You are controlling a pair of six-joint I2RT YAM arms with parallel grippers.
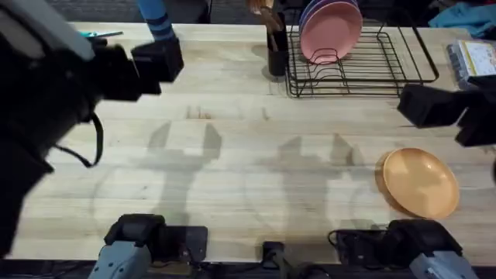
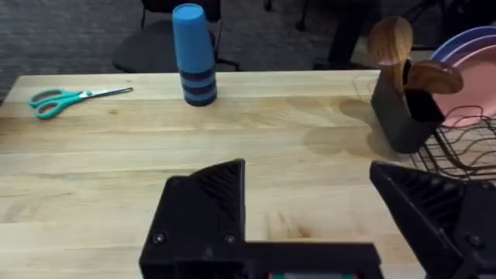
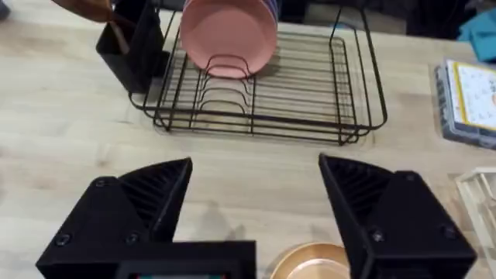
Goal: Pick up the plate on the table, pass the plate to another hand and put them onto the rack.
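Flat on the table [image 1: 232, 170] near its right front edge: the plate [image 1: 420, 183], orange-tan, untouched, its rim also peeking between the right gripper [image 3: 256, 194] fingers, spread wide above it. Farther back, the rack [image 1: 380, 70], holding a pink plate [image 1: 331, 31] upright in its slots (a purple-blue one behind it). Left gripper [image 2: 310, 209] likewise wide open, holding nothing, over bare wood. No readable writing anywhere, not even on the printed package [image 1: 473, 60] right of the rack.
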